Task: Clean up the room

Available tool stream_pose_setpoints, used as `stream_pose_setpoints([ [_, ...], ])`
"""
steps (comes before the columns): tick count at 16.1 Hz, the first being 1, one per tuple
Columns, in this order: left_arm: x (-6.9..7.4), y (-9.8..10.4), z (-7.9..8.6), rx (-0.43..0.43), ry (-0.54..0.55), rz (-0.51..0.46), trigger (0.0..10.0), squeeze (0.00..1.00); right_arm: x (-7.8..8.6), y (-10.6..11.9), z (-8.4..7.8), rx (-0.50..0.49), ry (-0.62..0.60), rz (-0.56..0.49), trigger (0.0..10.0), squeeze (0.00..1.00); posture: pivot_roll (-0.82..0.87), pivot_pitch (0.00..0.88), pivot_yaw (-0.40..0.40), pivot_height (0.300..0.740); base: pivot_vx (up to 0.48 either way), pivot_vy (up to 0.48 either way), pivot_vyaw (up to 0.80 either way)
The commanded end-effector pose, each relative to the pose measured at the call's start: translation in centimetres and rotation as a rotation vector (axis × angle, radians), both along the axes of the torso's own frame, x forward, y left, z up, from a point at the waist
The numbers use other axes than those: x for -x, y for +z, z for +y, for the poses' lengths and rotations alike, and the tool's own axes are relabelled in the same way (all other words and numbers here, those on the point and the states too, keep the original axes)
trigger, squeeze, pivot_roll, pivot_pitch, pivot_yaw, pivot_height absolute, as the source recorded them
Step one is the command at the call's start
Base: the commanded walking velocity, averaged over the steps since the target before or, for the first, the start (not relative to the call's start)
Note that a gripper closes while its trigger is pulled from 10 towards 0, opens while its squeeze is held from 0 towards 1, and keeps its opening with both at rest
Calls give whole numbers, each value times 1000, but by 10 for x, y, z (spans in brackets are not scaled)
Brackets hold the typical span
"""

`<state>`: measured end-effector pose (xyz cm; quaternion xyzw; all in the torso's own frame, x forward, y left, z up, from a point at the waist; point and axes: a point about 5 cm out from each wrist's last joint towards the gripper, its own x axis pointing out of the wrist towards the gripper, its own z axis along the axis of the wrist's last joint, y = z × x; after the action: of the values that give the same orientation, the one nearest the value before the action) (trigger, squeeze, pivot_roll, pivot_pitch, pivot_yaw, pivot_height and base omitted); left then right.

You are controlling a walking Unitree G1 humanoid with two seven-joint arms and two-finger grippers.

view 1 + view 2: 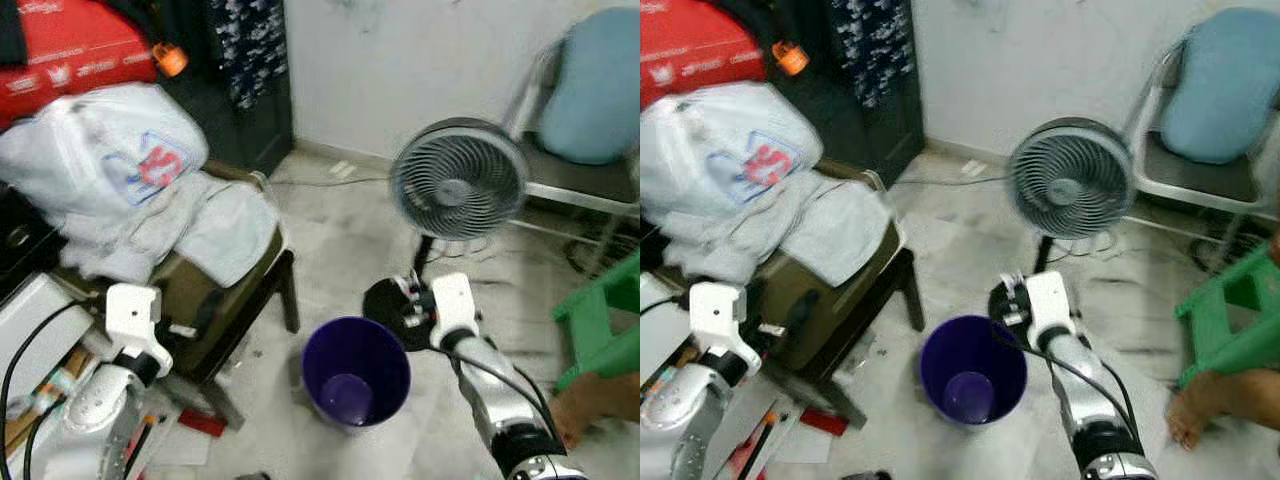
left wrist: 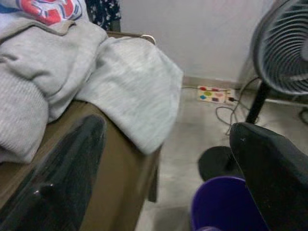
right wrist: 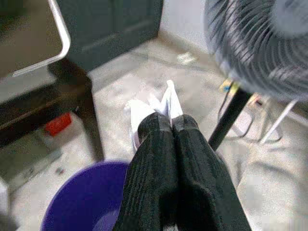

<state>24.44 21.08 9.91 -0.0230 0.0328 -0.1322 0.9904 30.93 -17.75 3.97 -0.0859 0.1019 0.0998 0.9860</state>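
A purple bin [image 1: 357, 372] stands on the floor between my two arms. My right gripper [image 3: 171, 122] is shut on a crumpled white paper [image 3: 154, 108] and hangs just past the bin's far rim [image 3: 82, 197], near the black base of a fan [image 1: 458, 182]. My left gripper [image 2: 166, 130] is open and empty, level with the side of a brown chair [image 1: 225, 300]. Grey clothes [image 2: 110, 82] and a white plastic bag [image 1: 110, 140] are heaped on that chair.
A green stool [image 1: 605, 320] and a person's foot [image 1: 590, 400] are at the right. A metal chair with a blue cushion [image 1: 600, 90] stands at the back right. A power strip [image 2: 214, 94] and cables lie by the wall. A red bag lies at the left.
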Motion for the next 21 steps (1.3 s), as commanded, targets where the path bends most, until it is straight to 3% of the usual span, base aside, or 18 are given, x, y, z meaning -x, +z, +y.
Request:
stream_pose_setpoints([
  [1, 6, 0, -1, 1, -46, 24, 10000, 0, 4, -7, -1, 0, -20, 22, 10000, 0, 91, 141, 54, 740, 0, 0, 800],
  [3, 12, 3, -5, 3, -118, 36, 10000, 0, 6, -13, 0, 4, -28, 44, 10000, 0, 105, 158, 73, 740, 0, 0, 800],
  [5, 14, 5, -5, 2, -123, 47, 10000, 0, 9, -21, 1, 12, -42, 84, 10000, 0, 114, 173, 96, 740, 0, 0, 700],
  [8, 19, 11, -14, 12, -188, 64, 10000, 0, 13, -31, -4, 18, -118, 154, 10000, 0, 145, 202, 117, 740, 0, 0, 0],
  [10, 21, 15, -15, 9, -209, 71, 10000, 0, 14, -35, -11, 78, -166, 175, 10000, 0, 157, 213, 123, 740, 0, 0, 0],
  [18, 21, 17, -20, 16, -212, 88, 10000, 0, 28, -34, -67, 174, -371, 182, 10000, 0, 148, 231, 130, 740, 0, 0, 0],
  [21, 20, 17, -23, 22, -216, 89, 10000, 0, 21, -28, -65, 162, -372, 161, 10000, 0, 141, 230, 130, 740, 0, 0, 0],
])
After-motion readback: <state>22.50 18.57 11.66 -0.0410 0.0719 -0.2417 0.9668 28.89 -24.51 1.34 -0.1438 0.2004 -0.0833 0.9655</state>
